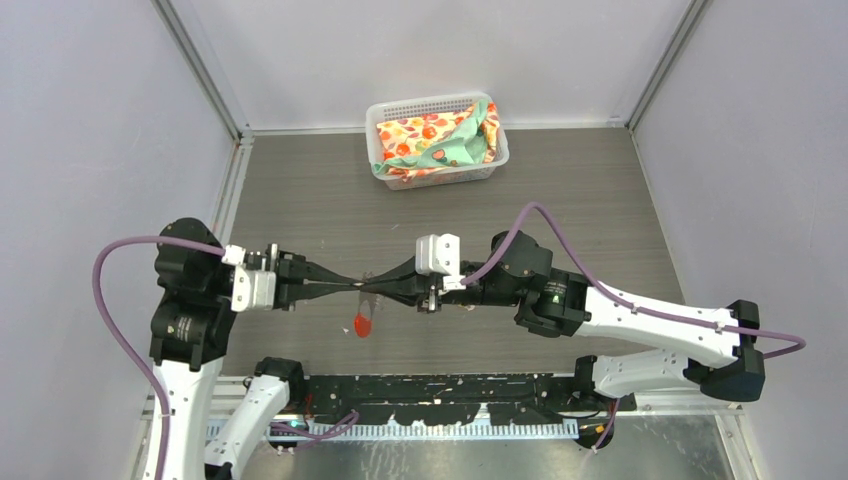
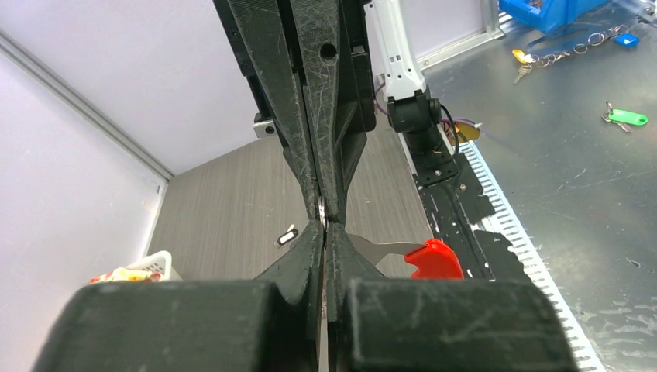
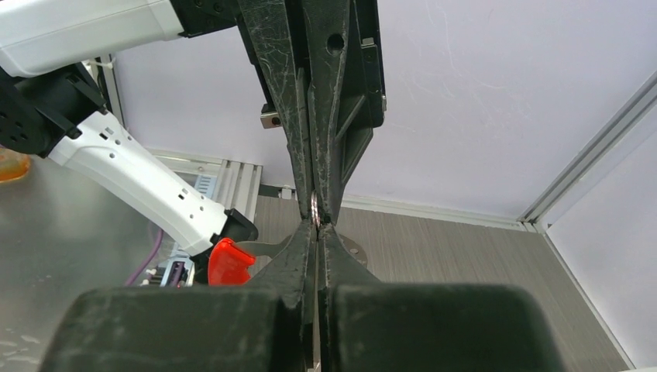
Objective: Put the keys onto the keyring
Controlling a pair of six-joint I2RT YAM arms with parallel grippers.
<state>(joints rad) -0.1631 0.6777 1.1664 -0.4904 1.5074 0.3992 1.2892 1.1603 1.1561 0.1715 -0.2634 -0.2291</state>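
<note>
My two grippers meet tip to tip above the middle of the table. The left gripper [image 1: 354, 286] and the right gripper [image 1: 373, 287] are both shut on a thin silver ring of the keyring [image 2: 321, 211], pinched between the facing fingertips; it also shows in the right wrist view [image 3: 315, 208]. The red tag [image 1: 362, 325] hangs below the tips on a flat silver piece [image 2: 387, 249]. It shows in both wrist views [image 2: 434, 260] [image 3: 228, 262]. A small black-headed key [image 2: 288, 235] lies on the table beyond the tips. A brass key is visible on the metal bench.
A white basket [image 1: 385, 108] with patterned cloth stands at the back centre of the table. Pale walls close in the left, right and back. On the metal bench off the table lie a key chain [image 2: 573, 53] and a green tag [image 2: 626, 118].
</note>
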